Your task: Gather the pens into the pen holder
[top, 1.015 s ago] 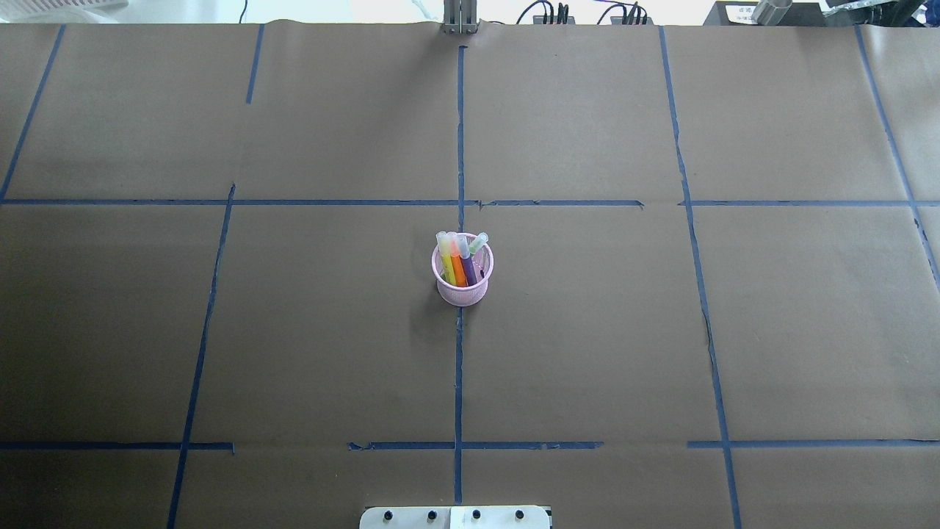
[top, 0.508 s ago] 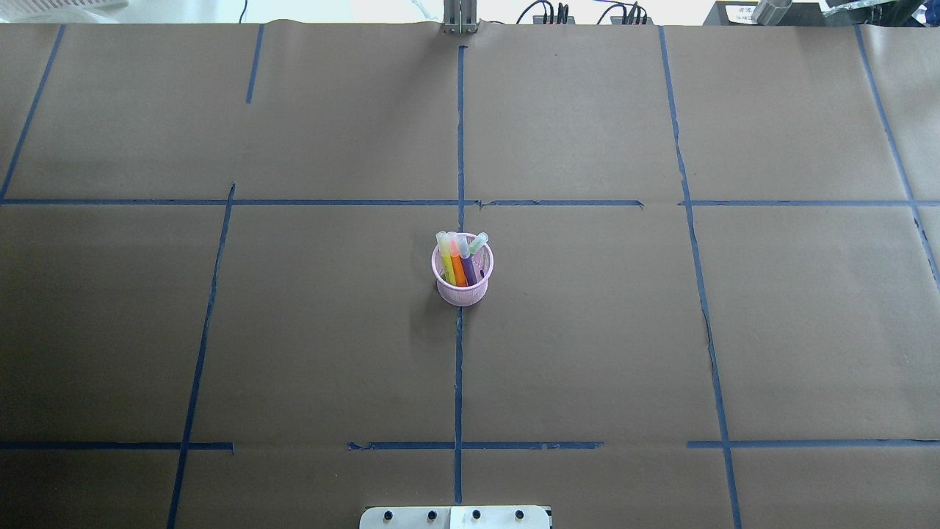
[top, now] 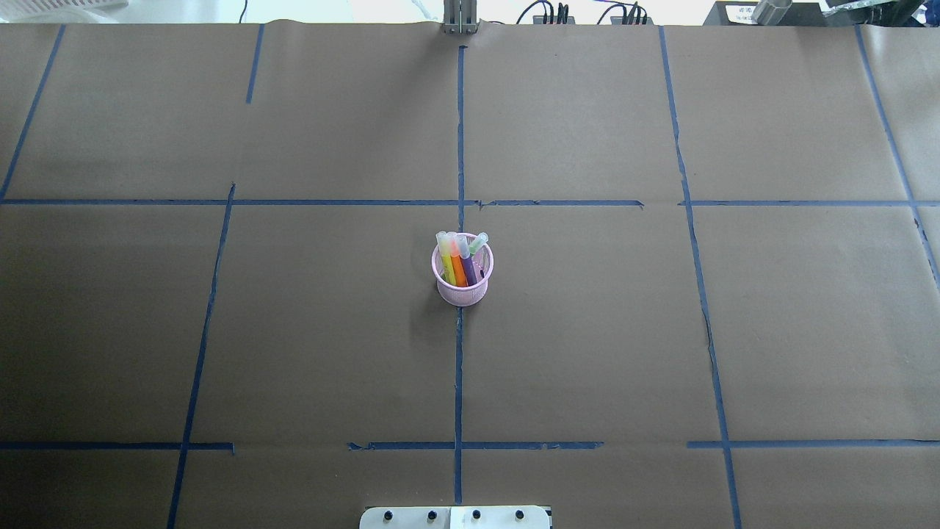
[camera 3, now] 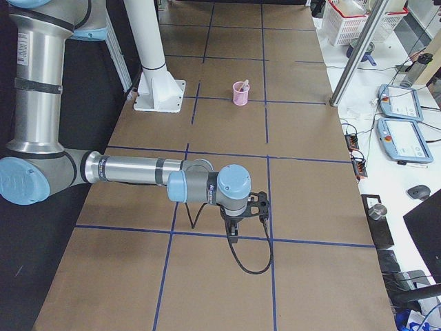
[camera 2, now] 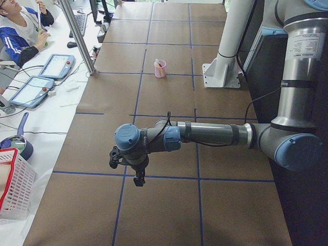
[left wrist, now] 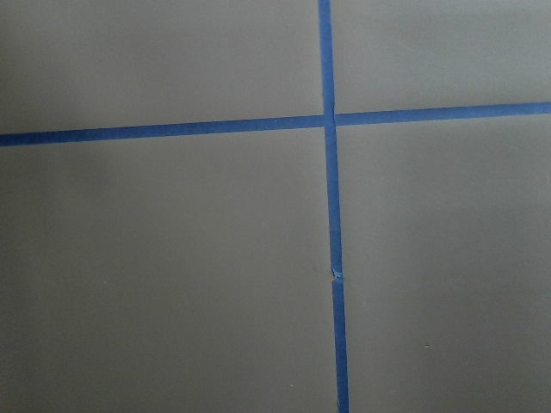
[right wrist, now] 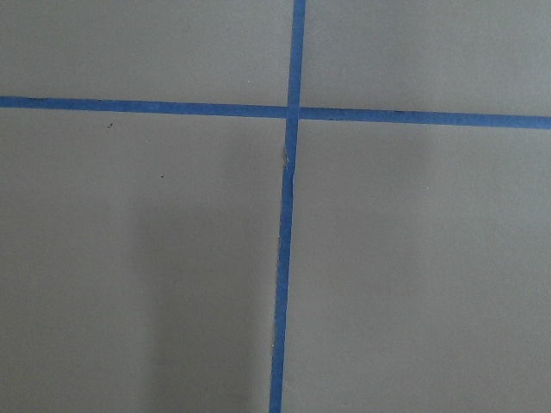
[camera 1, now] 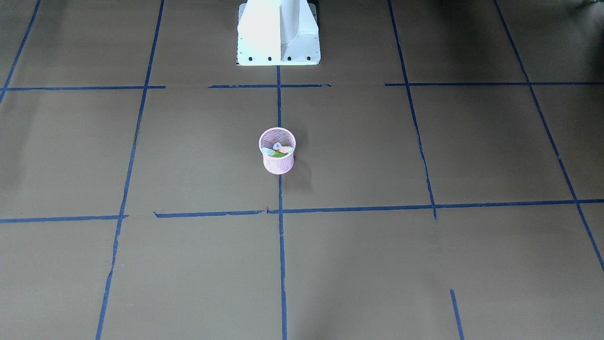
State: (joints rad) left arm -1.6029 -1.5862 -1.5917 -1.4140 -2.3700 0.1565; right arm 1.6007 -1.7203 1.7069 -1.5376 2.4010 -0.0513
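The pink wire-mesh pen holder stands upright at the table's middle on a blue tape line; it also shows in the front view and small in the side views. The orange pen, the purple pen and a yellow-green pen stand in it, pale caps up. A further pale green cap leans out to the right. The left gripper hangs over the table's left end, far from the holder. The right gripper hangs over the right end. Both are open.
Brown paper with a blue tape grid covers the table. The white robot base stands at the near middle edge. Both wrist views show only paper and a tape cross. An operator, tablets and a white basket are beyond the far edge.
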